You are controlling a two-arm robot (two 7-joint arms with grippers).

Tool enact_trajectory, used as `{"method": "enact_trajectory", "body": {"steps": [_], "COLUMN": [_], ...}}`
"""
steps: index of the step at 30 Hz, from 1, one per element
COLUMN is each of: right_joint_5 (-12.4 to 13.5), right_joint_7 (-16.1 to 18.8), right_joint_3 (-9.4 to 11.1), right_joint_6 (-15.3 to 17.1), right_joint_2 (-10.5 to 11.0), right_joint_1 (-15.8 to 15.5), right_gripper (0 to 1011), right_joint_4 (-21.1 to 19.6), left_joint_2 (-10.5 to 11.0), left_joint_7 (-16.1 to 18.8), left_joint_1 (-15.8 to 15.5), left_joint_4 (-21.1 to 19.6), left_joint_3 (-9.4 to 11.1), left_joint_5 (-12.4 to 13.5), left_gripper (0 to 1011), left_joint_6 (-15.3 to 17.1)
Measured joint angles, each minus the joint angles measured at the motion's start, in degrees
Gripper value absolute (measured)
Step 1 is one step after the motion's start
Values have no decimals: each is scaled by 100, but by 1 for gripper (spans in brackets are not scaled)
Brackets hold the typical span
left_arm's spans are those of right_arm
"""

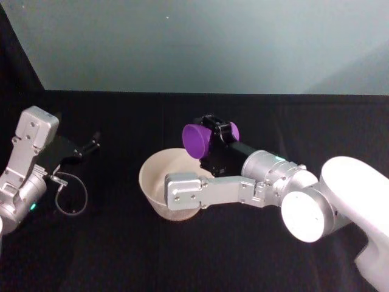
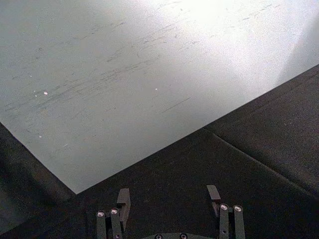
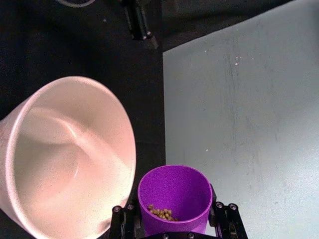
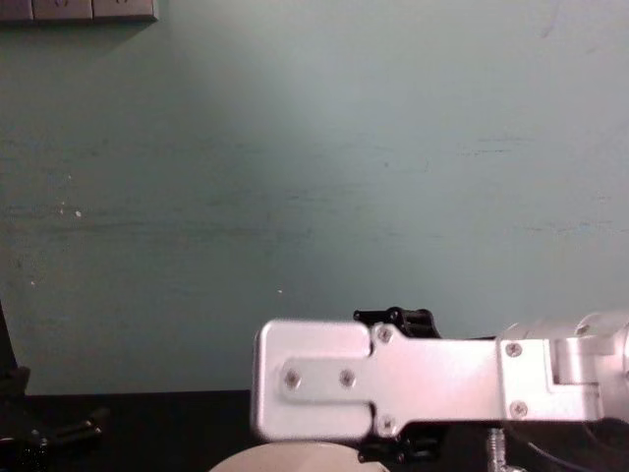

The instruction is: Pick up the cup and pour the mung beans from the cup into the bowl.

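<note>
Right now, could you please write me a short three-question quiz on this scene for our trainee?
1. True or false: the bowl already holds the mung beans.
2. Which arm's jaws grip the cup: A left, B right?
3. Fill in: the left arm's jaws stand ____ over the black cloth.

Key:
1. False. The bowl's inside looks bare, and the beans lie in the cup.
2. B, the right arm's jaws.
3. open
</note>
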Motion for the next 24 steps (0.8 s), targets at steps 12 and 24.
{"method": "enact_trajectory", "body": {"steps": [12, 24], "right_joint_5": [-856, -1206], "right_joint_7": [78, 229], "right_joint_3": [-307, -352], "right_joint_6": [-21, -111], "right_joint_2": [-12, -44], "right_joint_1": [118, 134], "right_gripper": [730, 730], "right_joint_4": [31, 12], "left_joint_2": [0, 0], "left_joint_7": [0, 0], "left_joint_1": [0, 0], "left_joint_4": [0, 0], "left_joint_3": [0, 0], "left_joint_5": [0, 0], "left_gripper": [1000, 1000], "left_joint_6": [0, 0]}}
